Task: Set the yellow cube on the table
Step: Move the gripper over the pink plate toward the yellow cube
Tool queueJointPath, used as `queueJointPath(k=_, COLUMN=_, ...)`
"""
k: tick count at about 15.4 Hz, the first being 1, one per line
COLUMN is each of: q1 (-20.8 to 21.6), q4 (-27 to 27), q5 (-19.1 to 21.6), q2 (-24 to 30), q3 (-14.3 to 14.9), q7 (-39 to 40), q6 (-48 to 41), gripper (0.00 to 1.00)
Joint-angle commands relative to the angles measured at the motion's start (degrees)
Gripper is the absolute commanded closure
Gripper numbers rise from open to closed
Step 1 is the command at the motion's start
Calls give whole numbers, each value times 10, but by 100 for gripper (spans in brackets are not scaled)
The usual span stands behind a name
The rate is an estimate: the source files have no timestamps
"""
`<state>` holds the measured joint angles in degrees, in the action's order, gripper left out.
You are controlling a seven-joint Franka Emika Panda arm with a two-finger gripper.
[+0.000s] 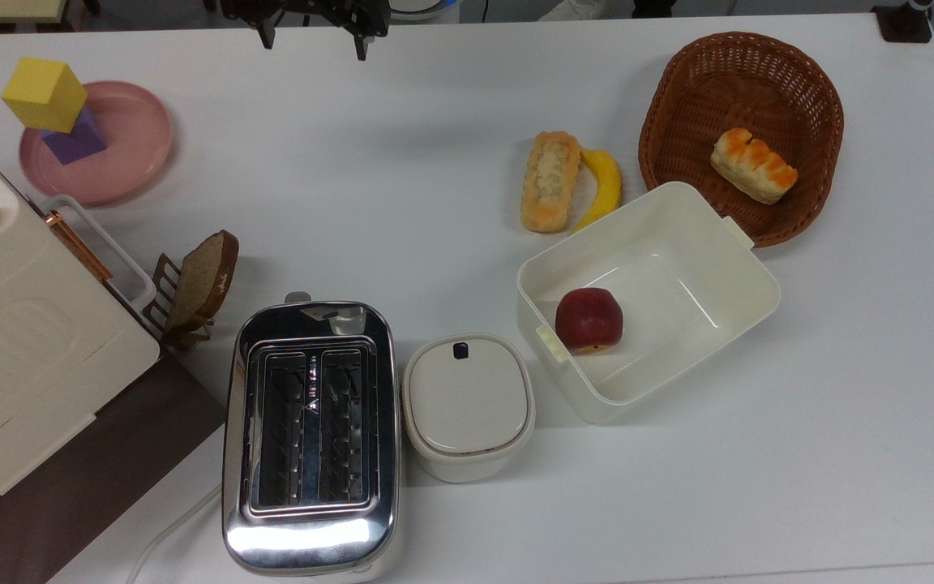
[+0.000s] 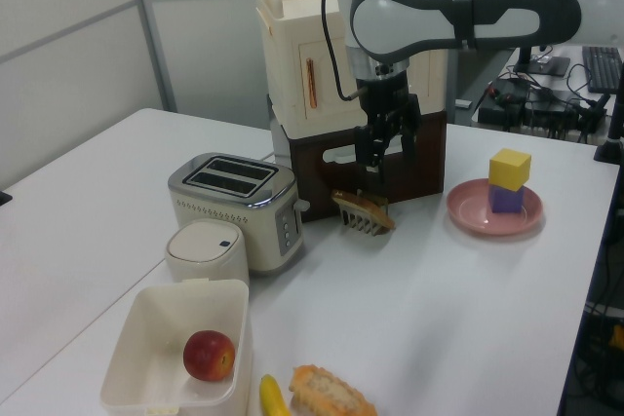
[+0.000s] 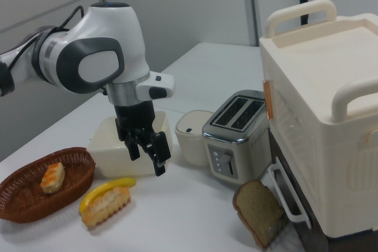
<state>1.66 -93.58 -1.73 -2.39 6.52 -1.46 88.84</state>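
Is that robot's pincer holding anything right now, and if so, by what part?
Nothing is held. The pincer hangs open and empty above the table, while the yellow cube sits on the purple cube on the pink plate.

Bright, even overhead lighting; soft faint shadows on table (image 1: 402,162); glare on toaster (image 1: 309,539) chrome, top view near edge; focus sharp.

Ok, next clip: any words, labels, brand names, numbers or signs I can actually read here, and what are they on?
None can be read.
Toaster: a small dark mark between its two slots in the top view, too small to read.
Toaster front in the right view: round knobs, no legible markings.
Lidded white container: a small dark square on the lid, no text.
Yellow cube, purple cube, pink plate: plain.
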Motion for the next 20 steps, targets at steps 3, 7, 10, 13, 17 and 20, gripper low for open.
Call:
queueJointPath(k=3, q1=-10, q4=18, q5=-9, q2=-7, q3=23, q7=8, q6=5, gripper=0)
queueJointPath(k=7, q1=-10, q4=17, q5=-20, q2=-7, q3=88, q7=70, q6=4, gripper=0)
queueJointPath(k=10, q1=-10, q4=14, q5=-19, q2=-29, q3=151, q7=124, q6=5, gripper=0)
queueJointPath(k=13, q1=-10, q4=11, q5=-12, q2=-58, q3=218, q7=175, q6=47, gripper=0)
queueJointPath(k=17, q1=-10, q4=-16, q5=-11, q2=-104, q3=287, q7=217, q6=128, gripper=0)
queueJointPath(k=20, q1=-20, q4=-21, q5=-9, q2=-142, q3=319, q7=234, q6=173, gripper=0)
